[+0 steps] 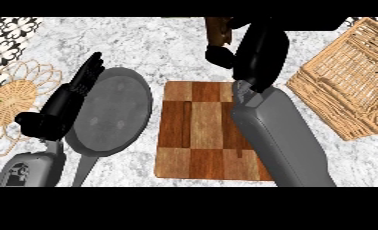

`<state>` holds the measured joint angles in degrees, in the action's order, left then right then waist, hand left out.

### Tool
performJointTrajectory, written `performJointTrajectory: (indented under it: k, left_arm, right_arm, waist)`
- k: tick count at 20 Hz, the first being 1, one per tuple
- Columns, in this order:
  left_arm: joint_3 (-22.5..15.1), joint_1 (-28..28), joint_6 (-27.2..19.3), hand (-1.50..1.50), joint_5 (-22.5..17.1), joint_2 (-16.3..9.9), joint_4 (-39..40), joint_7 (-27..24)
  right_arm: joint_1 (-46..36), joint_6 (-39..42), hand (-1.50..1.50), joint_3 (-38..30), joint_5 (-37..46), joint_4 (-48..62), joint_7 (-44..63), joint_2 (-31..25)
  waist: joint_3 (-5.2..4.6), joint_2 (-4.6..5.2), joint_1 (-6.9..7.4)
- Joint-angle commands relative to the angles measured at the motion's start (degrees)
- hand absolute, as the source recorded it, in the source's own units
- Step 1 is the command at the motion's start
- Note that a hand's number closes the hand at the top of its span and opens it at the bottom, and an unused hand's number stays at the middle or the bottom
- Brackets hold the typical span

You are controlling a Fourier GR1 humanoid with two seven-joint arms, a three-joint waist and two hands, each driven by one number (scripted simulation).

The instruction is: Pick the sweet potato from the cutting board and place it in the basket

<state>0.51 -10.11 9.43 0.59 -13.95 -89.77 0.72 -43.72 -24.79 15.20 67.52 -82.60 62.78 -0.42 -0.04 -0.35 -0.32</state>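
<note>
Two robot arms enter from the six o'clock edge. The right forearm (277,134) is a smooth, rounded grey shell that narrows to a glossy black wrist and a black right hand (255,49) toward twelve o'clock. The left forearm (29,169), at seven o'clock, is a shorter grey casing with dark recessed openings. Its black left hand (70,91) shows slim, ridged, segmented fingers.
</note>
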Motion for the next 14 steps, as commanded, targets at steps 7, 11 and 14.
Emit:
performJointTrajectory:
  k: [7,11,14]
  left_arm:
    - [1.1,0.7,1.4,0.0,-0.7,-0.7,-1.4,1.4]
    - [-0.5,0.2,0.7,0.0,1.0,1.3,0.8,-1.3]
    - [0.8,2.2,2.5,0.0,-0.1,-0.9,-2.9,-0.2]
  right_arm:
    - [-8.9,12.7,1.5,-12.6,4.5,-0.2,7.0,-4.5]
    - [-11.5,8.9,1.5,-18.5,4.9,6.9,3.6,-8.0]
    - [-11.7,6.2,1.5,-21.8,6.1,10.2,1.8,-10.1]
  waist:
    - [0.01,0.23,0.4]
    - [0.01,0.46,0.64]
    - [0.02,0.44,1.17]
